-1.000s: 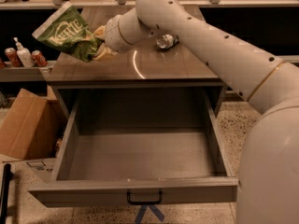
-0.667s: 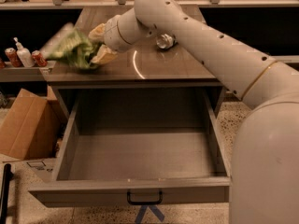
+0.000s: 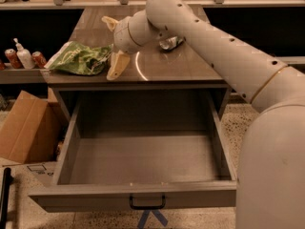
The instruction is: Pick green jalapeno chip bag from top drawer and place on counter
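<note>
The green jalapeno chip bag (image 3: 78, 58) lies flat and wrinkled on the left front part of the counter (image 3: 162, 68). My gripper (image 3: 113, 44) hangs just right of the bag, open, one finger (image 3: 117, 65) low near the counter's front edge and the other raised behind; it holds nothing. The top drawer (image 3: 143, 156) is pulled fully out below the counter, its grey box bare inside, with a small black handle (image 3: 147, 203) on the front panel.
A crumpled silvery can (image 3: 170, 43) lies on the counter behind my arm. A narrow shelf at the left holds red cans (image 3: 39, 58) and a white pump bottle (image 3: 23, 56). A cardboard box (image 3: 26, 128) stands on the floor left of the drawer.
The gripper lowered the bag from above the counter's left edge onto the counter, opened and let it go. The bag now rests flat.
</note>
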`<state>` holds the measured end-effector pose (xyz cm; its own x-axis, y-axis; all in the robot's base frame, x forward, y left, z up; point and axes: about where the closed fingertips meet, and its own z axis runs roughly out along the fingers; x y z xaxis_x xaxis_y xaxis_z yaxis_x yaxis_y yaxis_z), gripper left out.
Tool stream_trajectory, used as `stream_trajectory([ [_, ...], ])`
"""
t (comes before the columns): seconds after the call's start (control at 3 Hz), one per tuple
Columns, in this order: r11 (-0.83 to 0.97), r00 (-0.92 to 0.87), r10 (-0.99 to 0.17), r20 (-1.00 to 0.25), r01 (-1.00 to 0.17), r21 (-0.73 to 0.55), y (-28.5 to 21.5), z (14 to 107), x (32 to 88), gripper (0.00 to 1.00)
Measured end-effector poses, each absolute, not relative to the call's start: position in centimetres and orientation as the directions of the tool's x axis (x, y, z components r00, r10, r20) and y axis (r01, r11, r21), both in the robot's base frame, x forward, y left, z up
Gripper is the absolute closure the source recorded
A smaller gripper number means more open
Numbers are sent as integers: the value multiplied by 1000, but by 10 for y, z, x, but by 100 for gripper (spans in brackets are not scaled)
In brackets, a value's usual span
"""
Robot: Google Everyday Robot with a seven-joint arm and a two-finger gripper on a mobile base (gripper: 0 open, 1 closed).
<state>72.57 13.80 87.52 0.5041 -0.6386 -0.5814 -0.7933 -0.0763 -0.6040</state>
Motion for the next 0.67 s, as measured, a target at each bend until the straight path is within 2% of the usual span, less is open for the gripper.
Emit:
stream_trajectory([
  [0.67,-52,545,-642,-539,-733,-679,98,917,698,0],
])
